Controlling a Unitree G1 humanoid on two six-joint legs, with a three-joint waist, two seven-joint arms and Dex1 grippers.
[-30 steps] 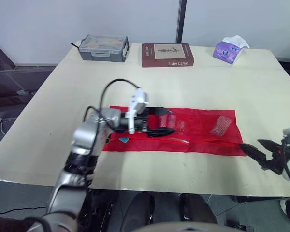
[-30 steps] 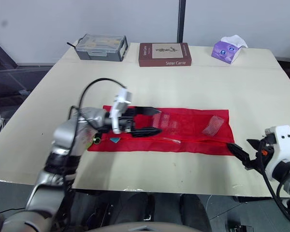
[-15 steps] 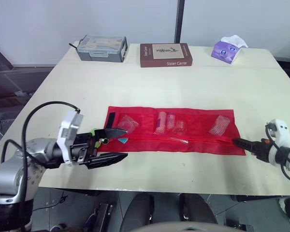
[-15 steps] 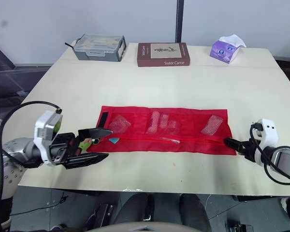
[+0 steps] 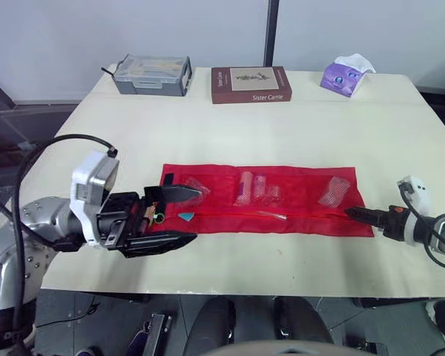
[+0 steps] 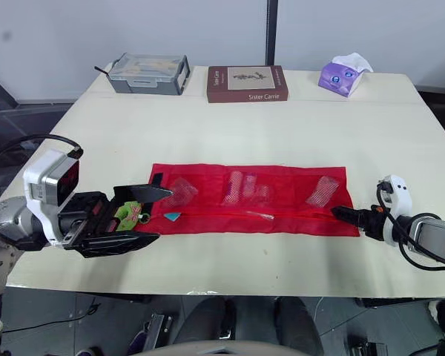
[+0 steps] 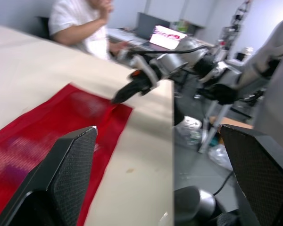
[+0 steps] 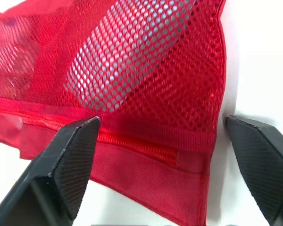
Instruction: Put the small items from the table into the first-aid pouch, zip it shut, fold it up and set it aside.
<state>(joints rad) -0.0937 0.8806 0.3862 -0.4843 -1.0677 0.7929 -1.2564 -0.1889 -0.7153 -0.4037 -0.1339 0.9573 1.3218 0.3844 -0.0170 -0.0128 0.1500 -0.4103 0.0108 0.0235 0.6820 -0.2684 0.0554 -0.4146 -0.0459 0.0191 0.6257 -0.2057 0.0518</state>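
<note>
My right pincer (image 8: 160,121), fingers apart, is straddling the pouch (image 5: 297,182) corner; clamping here is risking bunching mesh and jamming the zipper (image 8: 132,143).

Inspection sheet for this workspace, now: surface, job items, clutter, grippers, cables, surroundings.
Surface: beige table, no spills seen.
Job's things: red mesh pouch lies flat and unfolded, with packets in its pockets; small teal item near its left end.
Clutter: grey case, book and tissue pack along the far edge.
Grippers: left gripper open at the pouch's left end; right gripper open around its right corner.
Cables: black cable loops over the left arm.
Surroundings: seated person and laptop beyond the table.
</note>
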